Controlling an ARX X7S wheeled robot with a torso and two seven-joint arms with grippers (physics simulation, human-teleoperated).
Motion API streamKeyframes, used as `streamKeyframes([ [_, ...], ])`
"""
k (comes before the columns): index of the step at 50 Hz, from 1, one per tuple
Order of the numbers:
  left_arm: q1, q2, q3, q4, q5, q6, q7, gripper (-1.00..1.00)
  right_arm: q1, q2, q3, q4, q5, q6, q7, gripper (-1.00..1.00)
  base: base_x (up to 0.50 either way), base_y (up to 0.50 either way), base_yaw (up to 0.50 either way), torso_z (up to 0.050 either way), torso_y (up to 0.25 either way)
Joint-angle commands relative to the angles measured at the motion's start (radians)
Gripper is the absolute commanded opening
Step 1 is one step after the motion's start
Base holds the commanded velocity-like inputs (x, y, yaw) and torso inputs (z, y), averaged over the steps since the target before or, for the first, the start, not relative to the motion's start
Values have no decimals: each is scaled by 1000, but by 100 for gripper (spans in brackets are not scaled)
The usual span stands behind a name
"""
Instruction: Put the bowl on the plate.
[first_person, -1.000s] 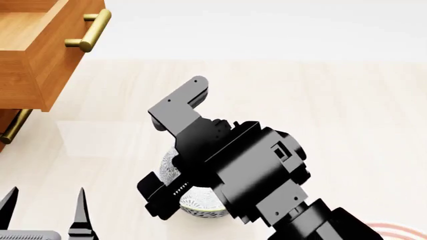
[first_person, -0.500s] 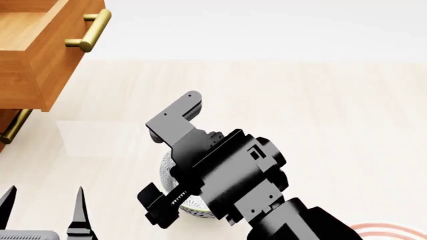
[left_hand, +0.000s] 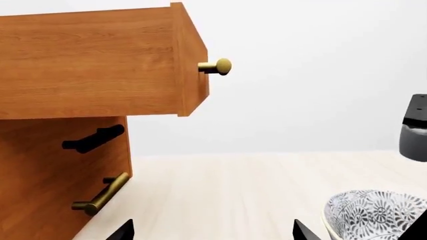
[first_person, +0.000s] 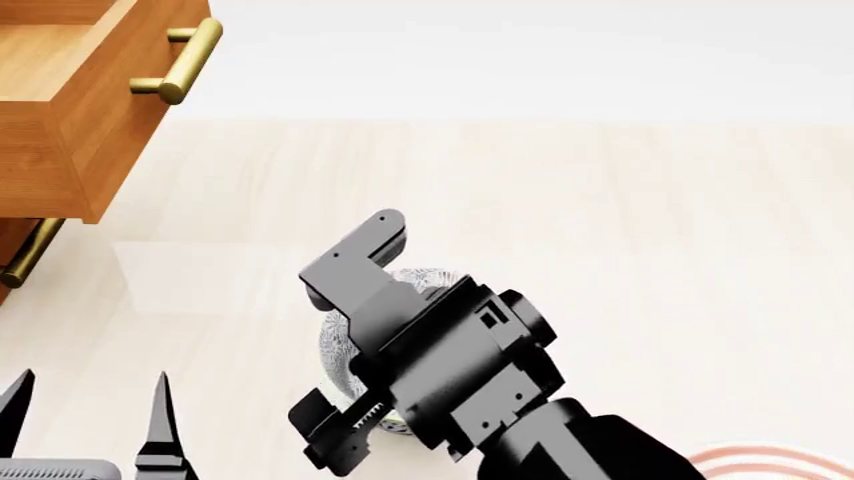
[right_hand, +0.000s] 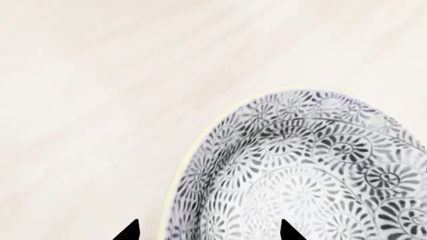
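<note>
The bowl, white with a dense grey floral pattern, stands on the pale tabletop. My right gripper is open just above it, one fingertip outside the pale rim and the other over the inside. In the head view my right arm covers most of the bowl. Only an edge of the plate, with red rings, shows at the bottom right of the head view. My left gripper is open and holds nothing, left of the bowl.
A wooden cabinet stands at the left with its upper drawer pulled out, brass handle pointing over the table. A lower brass handle sits beneath it. Pale tabletop stretches behind and right of the bowl.
My right arm has drawn back toward the near edge and settled lower over the bowl. More of the plate's edge shows. The left gripper has not moved.
</note>
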Motion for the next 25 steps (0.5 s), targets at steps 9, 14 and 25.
streamKeyframes([
  [9, 3, -6, 6, 8, -4, -3, -8, 100, 32, -10, -246, 84, 243, -99, 59, 100, 0, 0, 0, 0, 0],
  [14, 2, -8, 5, 12, -7, -6, -11, 100, 40, -10, -324, 101, 319, -127, 75, 100, 0, 0, 0, 0, 0],
  [25, 2, -10, 9, 9, -9, -3, -13, 100, 54, -10, -428, 116, 426, -168, 90, 100, 0, 0, 0, 0, 0],
])
